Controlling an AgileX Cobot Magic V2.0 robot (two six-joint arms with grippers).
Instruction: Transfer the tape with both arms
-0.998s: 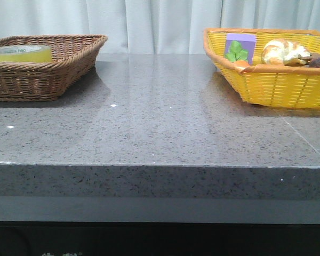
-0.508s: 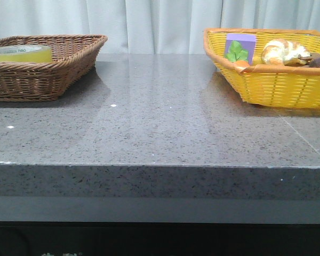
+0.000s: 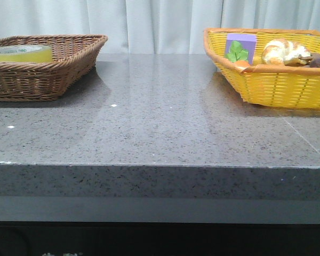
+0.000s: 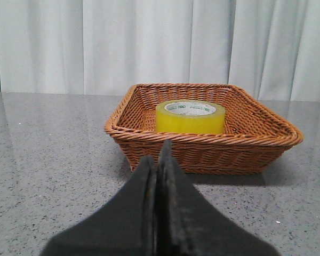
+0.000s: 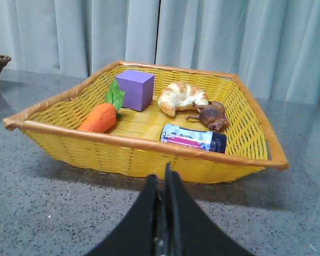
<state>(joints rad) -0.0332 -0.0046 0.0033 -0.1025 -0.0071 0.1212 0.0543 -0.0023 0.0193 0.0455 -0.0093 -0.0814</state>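
The front view sits low, just off the near edge of the tabletop (image 3: 160, 133), and looks straight across it to the white curtain (image 3: 160, 24). It sees the brown basket (image 3: 42, 72) at the far left corner and the yellow basket (image 3: 272, 80) at the far right corner.

The left wrist view looks level over the left pincer (image 4: 159, 213), close to the brown basket (image 4: 202, 149), facing the curtain. The right wrist view looks a little down over the right pincer (image 5: 165, 224), close to the yellow basket (image 5: 144, 152). Each wrist view shares its basket with the front view.
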